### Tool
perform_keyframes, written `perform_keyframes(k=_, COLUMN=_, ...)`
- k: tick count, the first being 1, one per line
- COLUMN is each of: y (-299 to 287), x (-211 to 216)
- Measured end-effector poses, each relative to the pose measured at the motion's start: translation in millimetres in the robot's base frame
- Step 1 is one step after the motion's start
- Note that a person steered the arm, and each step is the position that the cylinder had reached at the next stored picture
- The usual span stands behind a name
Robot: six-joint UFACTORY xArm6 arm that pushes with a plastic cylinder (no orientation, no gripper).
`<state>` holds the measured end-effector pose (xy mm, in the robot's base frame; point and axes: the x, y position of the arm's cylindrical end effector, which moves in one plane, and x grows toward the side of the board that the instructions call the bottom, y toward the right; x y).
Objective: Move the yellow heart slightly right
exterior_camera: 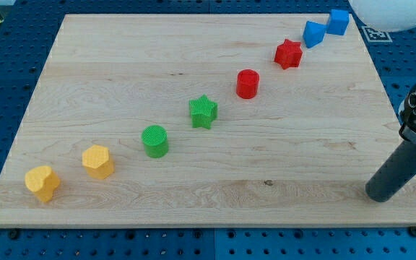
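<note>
Wooden counter (193, 180) held a diagonal row of coloured blocks. At its lower-left end sat the yellow heart (42, 183), beside a yellow hexagon (97, 161). No grasping hand existed; the rod's tip (380, 196) rested far right, well apart.

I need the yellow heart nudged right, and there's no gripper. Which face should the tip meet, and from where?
Push its left face. My tip rests far off at the board's lower right, so circle round below the yellow heart to its left. The yellow hexagon sits close up-right, so push briefly, level.
</note>
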<state>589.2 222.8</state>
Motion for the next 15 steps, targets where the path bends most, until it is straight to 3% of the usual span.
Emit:
perform_keyframes(k=6, y=1.1, x=11.7)
perform_keyframes(k=7, y=-2.4, x=-49.3)
perform_keyframes(k=8, y=-88.6, x=-42.8)
perform_keyframes(k=9, y=-147.4, x=-4.0)
perform_keyframes(k=10, y=-175.7, x=25.0)
perform_keyframes(k=12, y=-238.6, x=29.3)
perform_keyframes(k=13, y=-311.4, x=29.7)
perform_keyframes(k=15, y=-524.5, x=23.2)
